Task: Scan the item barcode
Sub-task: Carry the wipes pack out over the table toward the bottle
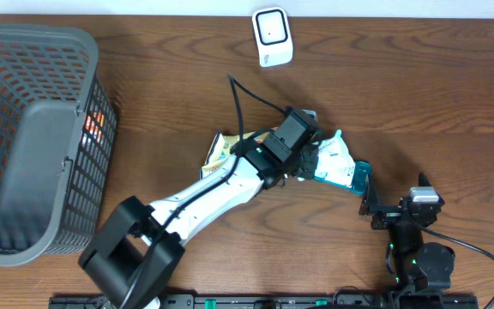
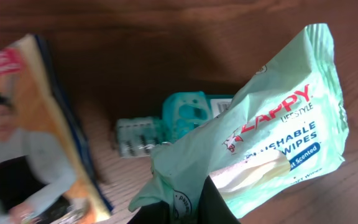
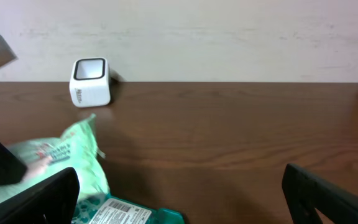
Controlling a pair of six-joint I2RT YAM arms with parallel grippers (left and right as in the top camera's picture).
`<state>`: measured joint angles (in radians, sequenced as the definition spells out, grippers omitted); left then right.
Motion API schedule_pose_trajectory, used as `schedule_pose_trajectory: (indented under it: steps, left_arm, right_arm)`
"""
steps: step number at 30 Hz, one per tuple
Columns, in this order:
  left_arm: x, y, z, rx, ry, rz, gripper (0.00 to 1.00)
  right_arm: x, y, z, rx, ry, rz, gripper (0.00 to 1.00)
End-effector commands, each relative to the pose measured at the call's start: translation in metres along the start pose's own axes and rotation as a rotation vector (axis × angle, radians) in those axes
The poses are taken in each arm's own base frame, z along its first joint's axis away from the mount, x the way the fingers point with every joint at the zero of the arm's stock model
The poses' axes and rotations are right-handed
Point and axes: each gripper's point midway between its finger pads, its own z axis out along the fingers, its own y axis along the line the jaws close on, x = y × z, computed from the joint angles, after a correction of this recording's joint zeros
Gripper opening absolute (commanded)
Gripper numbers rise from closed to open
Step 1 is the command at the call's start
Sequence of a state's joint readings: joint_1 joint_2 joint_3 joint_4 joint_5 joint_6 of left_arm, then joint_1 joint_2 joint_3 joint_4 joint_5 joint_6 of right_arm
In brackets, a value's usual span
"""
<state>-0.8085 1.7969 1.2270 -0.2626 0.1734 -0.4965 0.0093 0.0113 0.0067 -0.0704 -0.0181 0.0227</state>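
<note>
Left wrist: pinching lower edge of wipes pack (image 2: 272,143) in closed left gripper (image 2: 182,208), mid-table. Right gripper (image 3: 179,199) spread wide, empty. Probably grasp stage; next calls for releasing pack on the table.

left arm (image 1: 217,190): stretched out, wrist pitched down | left gripper (image 2: 188,205): jaws closed, wipes pack (image 2: 272,143) pinched between fingertips, its body extending ahead of the pincer | right arm (image 1: 414,253): folded back, wrist level | right gripper (image 3: 180,186): jaws spread wide
</note>
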Motion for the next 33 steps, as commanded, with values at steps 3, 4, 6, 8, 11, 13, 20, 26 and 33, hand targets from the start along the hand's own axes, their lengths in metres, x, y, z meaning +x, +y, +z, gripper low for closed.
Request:
schedule_pose_trajectory:
  steps: [3,4,6,8,11,13,20,26,33]
  left_arm:
    - [0.014,0.008,0.026,-0.030,0.041,0.011,0.07]
    - [0.017,0.011,0.030,-0.042,0.049,0.009,0.07]
    - [0.022,0.024,0.038,-0.097,0.054,-0.031,0.07]
    - [0.025,0.037,0.044,-0.158,0.049,-0.088,0.07]
    - [0.025,0.050,0.046,-0.225,0.025,-0.162,0.07]
    - [0.024,0.061,0.043,-0.284,0.000,-0.221,0.07]
    - [0.029,0.098,0.028,-0.482,-0.083,-0.434,0.07]
    - [0.030,0.090,0.026,-0.441,-0.056,-0.435,0.64]
    - [-0.006,0.060,-0.016,-0.337,-0.134,-0.328,0.89]
  right_arm:
    - [0.000,-0.002,0.000,0.009,0.000,0.014,0.99]
    - [0.000,-0.002,0.000,0.010,-0.001,0.014,0.99]
    - [0.000,-0.002,0.000,0.009,0.000,0.014,0.99]
    - [0.000,-0.002,0.000,0.009,0.000,0.014,0.99]
    - [0.000,-0.002,0.000,0.009,0.000,0.014,0.99]
    - [0.000,-0.002,0.000,0.009,0.000,0.014,0.99]
    - [0.000,-0.002,0.000,0.009,0.000,0.014,0.99]
    - [0.000,-0.002,0.000,0.009,0.000,0.014,0.99]
    - [0.000,-0.002,0.000,0.009,0.000,0.014,0.99]
